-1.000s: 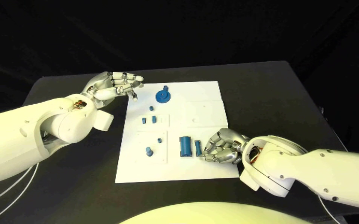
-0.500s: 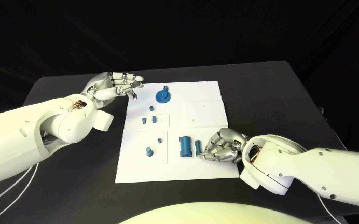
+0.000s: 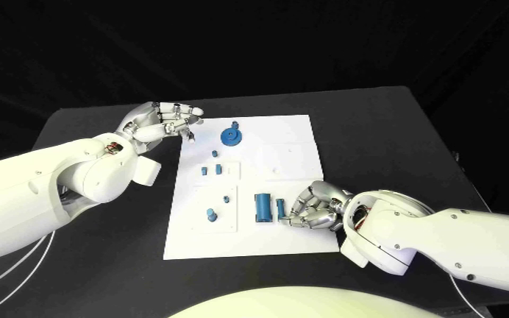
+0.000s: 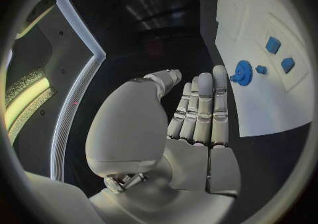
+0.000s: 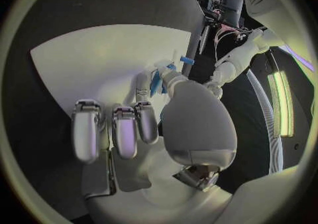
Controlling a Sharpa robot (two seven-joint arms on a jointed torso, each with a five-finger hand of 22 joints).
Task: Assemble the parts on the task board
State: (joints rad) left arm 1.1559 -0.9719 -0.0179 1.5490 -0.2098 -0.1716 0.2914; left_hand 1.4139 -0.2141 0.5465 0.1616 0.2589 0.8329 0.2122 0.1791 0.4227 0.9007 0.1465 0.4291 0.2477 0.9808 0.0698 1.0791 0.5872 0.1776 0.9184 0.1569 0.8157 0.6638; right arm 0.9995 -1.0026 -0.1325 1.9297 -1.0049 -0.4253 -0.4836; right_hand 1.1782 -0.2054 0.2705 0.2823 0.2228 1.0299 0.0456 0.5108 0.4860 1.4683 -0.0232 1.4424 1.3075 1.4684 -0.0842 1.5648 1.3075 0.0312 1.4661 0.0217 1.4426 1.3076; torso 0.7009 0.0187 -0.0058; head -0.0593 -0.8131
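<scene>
My right hand (image 3: 311,210) curls its fingers (image 3: 293,219) against a blue part (image 3: 281,209) on the task board (image 3: 292,156), seemingly pinching it, while my left hand (image 3: 161,121) hangs loosely curled, holding nothing, beside the round blue part (image 3: 232,137).

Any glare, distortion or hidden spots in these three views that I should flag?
Head view: even light, the task board bright against the black table, parts distinct. Left wrist view: fisheye bends the board's edges; the left hand covers the middle. Right wrist view: the right hand hides most of the blue part at its fingertips; a bright strip glares at the rim.
</scene>
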